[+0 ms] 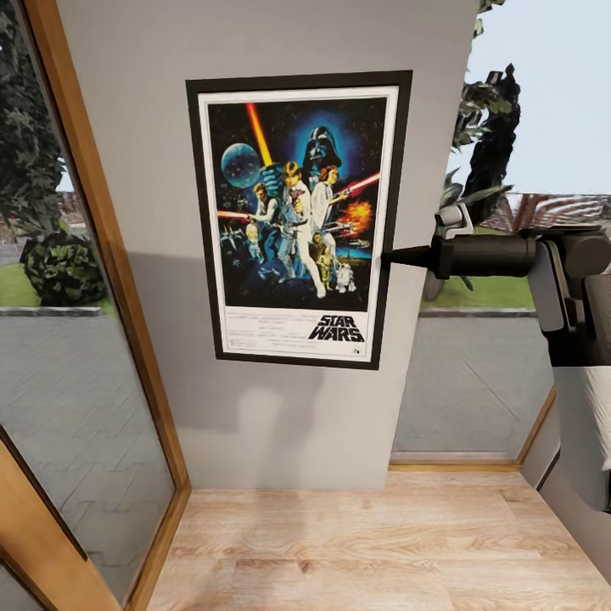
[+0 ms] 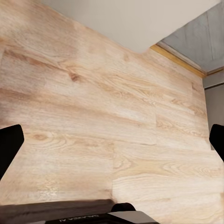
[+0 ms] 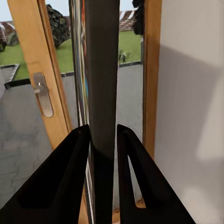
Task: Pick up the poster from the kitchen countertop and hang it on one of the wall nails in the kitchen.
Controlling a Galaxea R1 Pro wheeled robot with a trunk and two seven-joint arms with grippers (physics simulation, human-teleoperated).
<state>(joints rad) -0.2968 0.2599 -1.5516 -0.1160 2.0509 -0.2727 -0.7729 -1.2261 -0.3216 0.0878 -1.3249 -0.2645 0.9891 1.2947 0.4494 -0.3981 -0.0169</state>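
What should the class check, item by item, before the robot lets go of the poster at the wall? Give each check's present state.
1. Right gripper clamped on the poster frame edge: ok, fingers sit on either side of it.
2. Poster flat against the grey wall: not ok, the right wrist view shows a gap behind it.
3. Poster level: not ok, it tilts slightly.
4. Frame hooked on a nail: cannot tell, no nail is visible.
5. Left gripper out of the way: ok, open, facing the wood floor.
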